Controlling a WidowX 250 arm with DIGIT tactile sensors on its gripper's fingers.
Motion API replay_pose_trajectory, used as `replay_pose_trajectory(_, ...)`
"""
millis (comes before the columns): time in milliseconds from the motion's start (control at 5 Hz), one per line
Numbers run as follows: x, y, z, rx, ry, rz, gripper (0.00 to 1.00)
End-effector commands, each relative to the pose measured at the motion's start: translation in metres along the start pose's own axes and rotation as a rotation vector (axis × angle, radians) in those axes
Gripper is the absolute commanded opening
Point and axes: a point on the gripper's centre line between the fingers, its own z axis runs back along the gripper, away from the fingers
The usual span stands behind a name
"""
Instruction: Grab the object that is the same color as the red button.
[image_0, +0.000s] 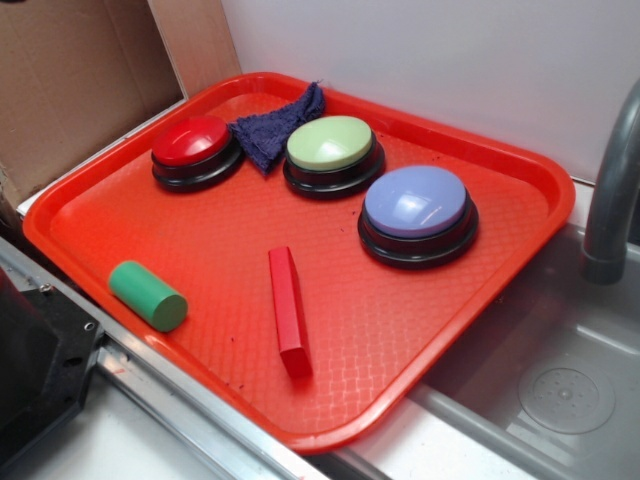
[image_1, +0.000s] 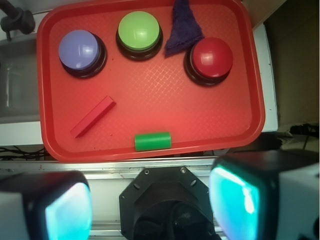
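Note:
The object, a long slim red block (image_0: 288, 310) (image_1: 93, 116), lies flat on the red tray (image_0: 480, 300) (image_1: 150, 95) toward its front edge. The red button (image_0: 192, 147) (image_1: 211, 59) sits at the tray's far left corner in the exterior view. In the wrist view my gripper (image_1: 150, 207) stands open well short of the tray, over the robot's black base, its two teal pads (image_1: 235, 197) wide apart with nothing between them. The gripper itself does not show in the exterior view.
A green cylinder (image_0: 148, 296) (image_1: 152, 141) lies at the tray's front edge. A light green button (image_0: 332, 152) (image_1: 139, 32), a lavender-blue button (image_0: 417, 212) (image_1: 81, 50) and a dark blue cloth (image_0: 275, 125) (image_1: 182, 27) are farther back. A metal sink (image_0: 560, 370) and grey faucet (image_0: 612, 190) sit right.

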Motion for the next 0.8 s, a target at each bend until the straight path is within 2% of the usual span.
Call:
replay_pose_trajectory(0, 0.000, 0.000, 0.000, 0.000, 0.000, 0.000, 1.00)
replay_pose_trajectory(400, 0.006, -0.027, -0.031, -0.036, -0.018, 0.249, 1.00)
replay_pose_trajectory(600, 0.014, -0.045, -0.066, -0.090, -0.013, 0.365, 1.00)
